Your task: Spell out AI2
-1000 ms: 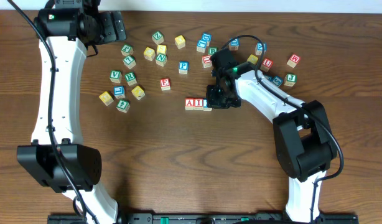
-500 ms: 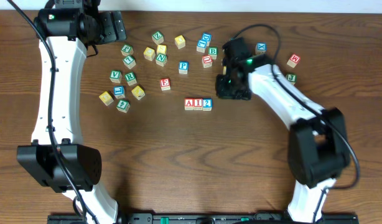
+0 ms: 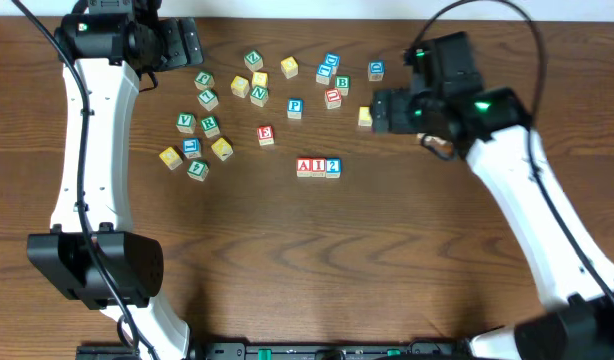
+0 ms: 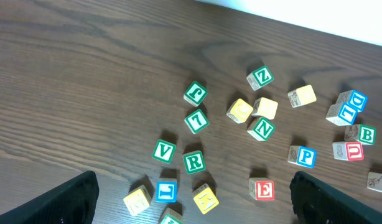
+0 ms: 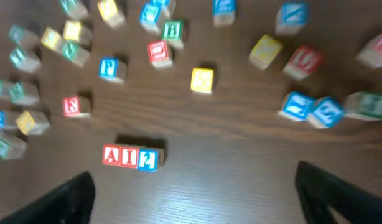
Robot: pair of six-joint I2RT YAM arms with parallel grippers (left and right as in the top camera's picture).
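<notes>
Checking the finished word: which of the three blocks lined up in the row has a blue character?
The 2 block, at the row's right end in the overhead view; the A block and I block are printed red.

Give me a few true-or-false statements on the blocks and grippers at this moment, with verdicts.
1. The A block, I block and 2 block sit side by side, reading AI2. True.
2. The right gripper is shut on the 2 block. False: it is open, empty and away from the row.
3. The left gripper is open and empty. True.
4. The red E block touches the row. False: it lies well apart from it.
</notes>
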